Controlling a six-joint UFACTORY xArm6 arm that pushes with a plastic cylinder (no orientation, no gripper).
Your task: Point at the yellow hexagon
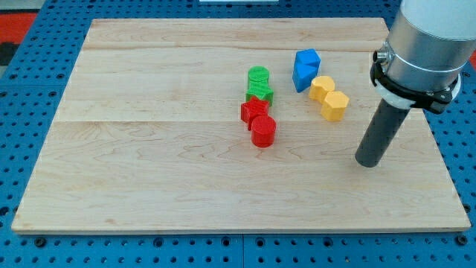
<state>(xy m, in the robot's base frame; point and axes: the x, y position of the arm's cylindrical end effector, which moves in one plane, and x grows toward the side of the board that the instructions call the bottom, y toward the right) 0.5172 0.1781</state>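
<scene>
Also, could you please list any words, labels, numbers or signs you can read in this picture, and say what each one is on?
None: no readable text, number or sign shows on the wooden board, the coloured blocks, the rod above my tip, or the blue pegboard around it.

The premises were a robotics laboratory bench, not a home or shop. A pale wooden board (186, 149) lay on a blue perforated mounting plate (22, 246), whose regular grid of holes showed around the board at the view's left, right and bottom edges, with a red section (18, 26) beyond the board's top-left corner. Above the board's right edge hung a grey cylindrical robot arm housing (428, 45), and small moulded coloured blocks (297, 93) sat on the board as test pieces.
</scene>
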